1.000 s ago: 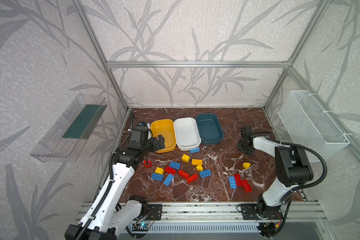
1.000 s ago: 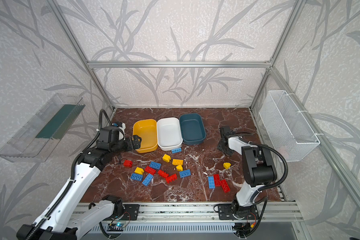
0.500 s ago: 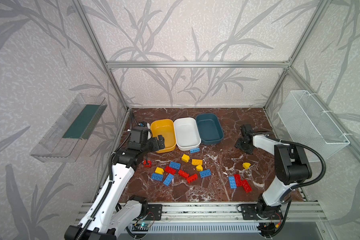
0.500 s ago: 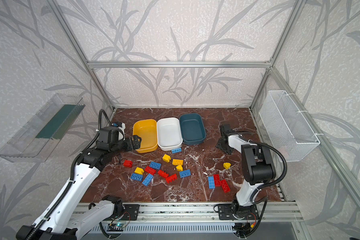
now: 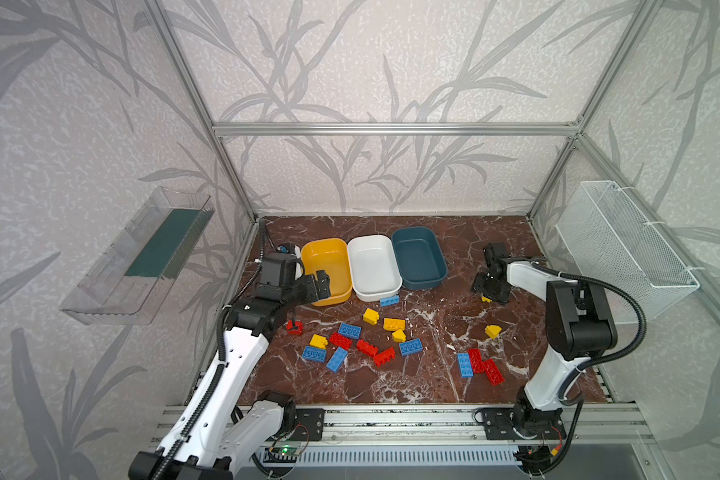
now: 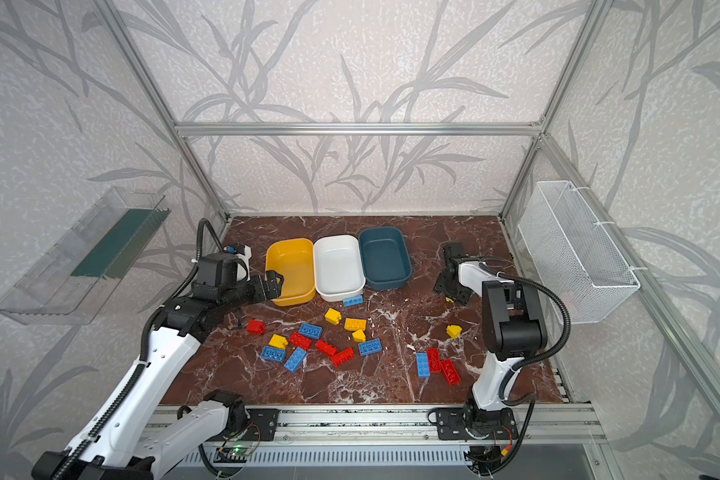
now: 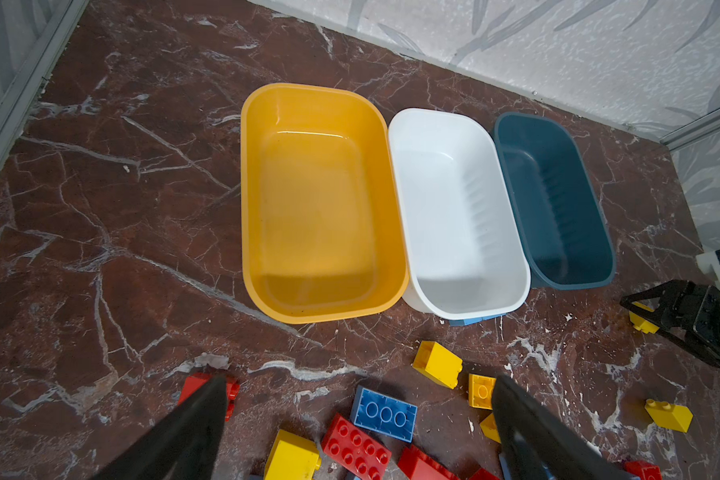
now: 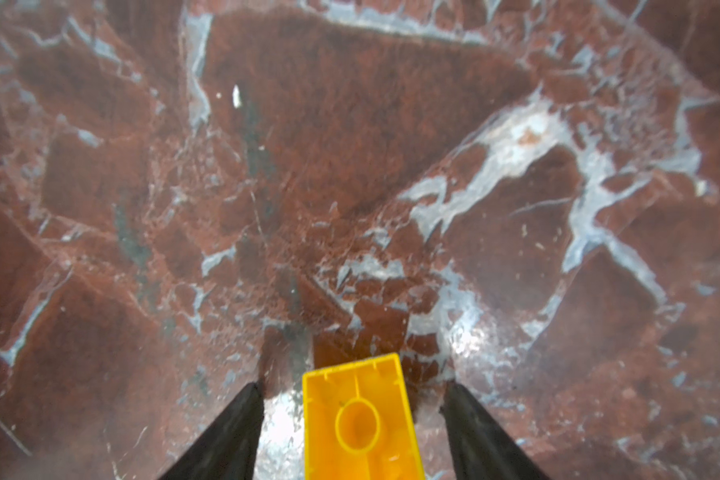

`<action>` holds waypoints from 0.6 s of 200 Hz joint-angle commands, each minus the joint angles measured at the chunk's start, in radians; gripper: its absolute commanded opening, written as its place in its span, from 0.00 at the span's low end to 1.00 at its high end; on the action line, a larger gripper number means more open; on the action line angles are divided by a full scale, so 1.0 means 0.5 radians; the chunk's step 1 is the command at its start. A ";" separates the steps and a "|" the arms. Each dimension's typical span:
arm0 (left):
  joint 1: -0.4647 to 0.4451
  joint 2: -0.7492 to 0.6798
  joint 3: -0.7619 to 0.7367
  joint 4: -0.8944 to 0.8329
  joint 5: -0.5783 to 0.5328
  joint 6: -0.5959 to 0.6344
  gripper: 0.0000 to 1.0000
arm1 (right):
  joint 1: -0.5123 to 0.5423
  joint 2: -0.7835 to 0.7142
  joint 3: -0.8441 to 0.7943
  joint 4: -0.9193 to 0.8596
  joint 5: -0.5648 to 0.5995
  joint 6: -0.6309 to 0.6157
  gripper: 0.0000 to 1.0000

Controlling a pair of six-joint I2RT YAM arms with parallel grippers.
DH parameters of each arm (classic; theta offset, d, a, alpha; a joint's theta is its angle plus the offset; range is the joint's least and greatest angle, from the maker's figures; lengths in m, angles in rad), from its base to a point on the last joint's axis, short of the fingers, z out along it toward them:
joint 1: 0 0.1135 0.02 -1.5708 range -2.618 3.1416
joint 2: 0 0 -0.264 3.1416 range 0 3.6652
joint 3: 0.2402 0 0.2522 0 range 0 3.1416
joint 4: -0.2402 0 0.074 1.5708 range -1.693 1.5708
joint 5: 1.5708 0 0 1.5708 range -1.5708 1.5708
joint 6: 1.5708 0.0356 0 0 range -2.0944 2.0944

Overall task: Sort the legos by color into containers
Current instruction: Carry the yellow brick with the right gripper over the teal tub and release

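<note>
Red-brown marble surface [image 5: 391,386], leaf-pattern wall [image 5: 391,62] behind it.

Nearest the front rail [image 5: 391,419], right side: one blue brick [image 5: 464,364] and two red bricks [image 5: 476,359] lay side by side, touching. Further in was the main scatter of legos [image 5: 367,347], red, blue and yellow mixed, none sorted. One red brick [image 5: 294,327] lay apart on its left, one small yellow brick [image 5: 492,331] apart on its right.

My left jaws hung wide at the near left corner of the yellow tub [image 5: 327,266], nothing between them. My right jaws stood low over a lone yellow brick [image 8: 360,419], well right of the tubs. The wrist view showed its hollow underside toward the camera, with bare surface on each side. The jaws were parted and straddling, not gripping.

Beyond: a small blue brick [image 5: 389,300] touched the near wall of the white tub [image 5: 373,266]. The teal tub [image 5: 416,255] sat beside that, all three in a row toward the back. All three were empty.

Judgement: task barely begun. Nothing was binned, and every brick was left to move. The yellow one under my right jaws looked the likeliest first.
</note>
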 commanded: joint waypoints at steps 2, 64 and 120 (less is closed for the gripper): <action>-0.007 0.009 0.007 -0.005 0.040 0.018 0.99 | -0.020 0.111 0.014 -0.113 -0.080 -0.014 0.65; -0.006 0.023 0.005 0.001 0.048 0.012 0.99 | -0.017 0.122 0.009 -0.095 -0.110 -0.020 0.31; -0.006 0.023 -0.008 0.018 0.055 -0.003 0.99 | 0.094 -0.037 0.016 -0.128 -0.057 -0.134 0.25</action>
